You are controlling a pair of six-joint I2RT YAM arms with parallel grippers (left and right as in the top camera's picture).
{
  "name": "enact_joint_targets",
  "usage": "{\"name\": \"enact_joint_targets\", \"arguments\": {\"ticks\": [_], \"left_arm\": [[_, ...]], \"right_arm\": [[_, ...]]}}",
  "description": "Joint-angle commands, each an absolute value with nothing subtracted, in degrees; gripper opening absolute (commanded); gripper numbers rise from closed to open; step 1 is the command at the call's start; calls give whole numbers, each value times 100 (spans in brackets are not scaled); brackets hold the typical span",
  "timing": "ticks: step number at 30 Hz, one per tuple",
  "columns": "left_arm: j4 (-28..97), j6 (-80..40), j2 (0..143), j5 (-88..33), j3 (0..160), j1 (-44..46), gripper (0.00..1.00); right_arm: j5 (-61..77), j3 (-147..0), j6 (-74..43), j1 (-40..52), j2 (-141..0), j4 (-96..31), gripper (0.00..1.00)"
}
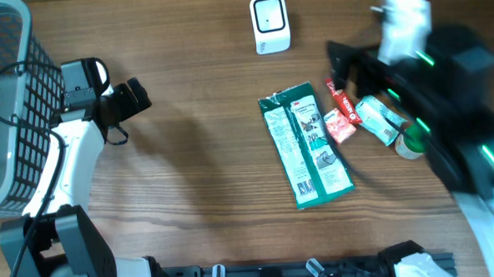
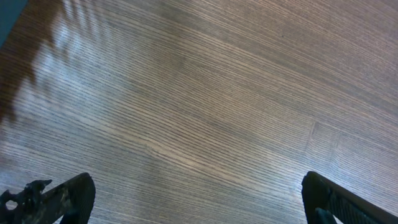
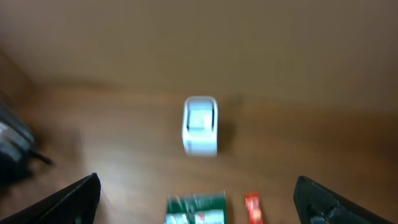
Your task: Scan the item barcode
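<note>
The green packet (image 1: 306,146) lies flat near the middle of the desk (image 1: 198,157), its long side running from the far edge towards the near edge and tilted a little. Just to its right sit a red packet (image 1: 340,118), a small light-blue and white packet (image 1: 378,118) and a round thing (image 1: 409,146) that is partly hidden under the right arm. The white scanner (image 1: 270,23) stands upright at the far side of the desk, apart from the packet and beyond its far end.

The right gripper (image 1: 344,63) is blurred in the overhead view. It hangs high above the desk to the right of the packet's far end and holds nothing. From the right wrist its fingers are spread wide at the two lower corners. The scanner (image 3: 200,126) shows between them further off, and the far ends of the green packet (image 3: 196,210) and red packet (image 3: 253,210) show at the bottom edge, low between the fingers of the right gripper (image 3: 196,180).

The left gripper (image 1: 132,97) is well apart from the packet, on the left side beside a dark wire basket (image 1: 12,107). The left wrist view shows this gripper (image 2: 198,180) spread wide and empty over bare wood.
</note>
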State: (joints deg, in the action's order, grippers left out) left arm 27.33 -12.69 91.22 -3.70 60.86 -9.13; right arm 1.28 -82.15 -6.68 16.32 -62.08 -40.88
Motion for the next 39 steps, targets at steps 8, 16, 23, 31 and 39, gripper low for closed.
{"name": "enact_joint_targets", "arguments": {"ticks": [8, 16, 23, 31, 39], "left_arm": [[2720, -1199, 9142, -333, 6099, -943, 100], [2720, -1199, 9142, -333, 6099, -943, 100], [2720, -1199, 9142, -333, 6099, -943, 100], [2720, -1199, 9142, -333, 6099, -943, 100], [2720, -1199, 9142, -333, 6099, -943, 100]], "right_arm": [[-449, -7297, -8, 950, -2971, -4233, 100], [-38, -4080, -445, 237, -847, -1417, 100], [-34, -1584, -1573, 239, -23, 1573, 100], [-36, -296, -1800, 366, -21, 1890, 100], [174, -25, -1190, 467, -21, 878, 100]]}}
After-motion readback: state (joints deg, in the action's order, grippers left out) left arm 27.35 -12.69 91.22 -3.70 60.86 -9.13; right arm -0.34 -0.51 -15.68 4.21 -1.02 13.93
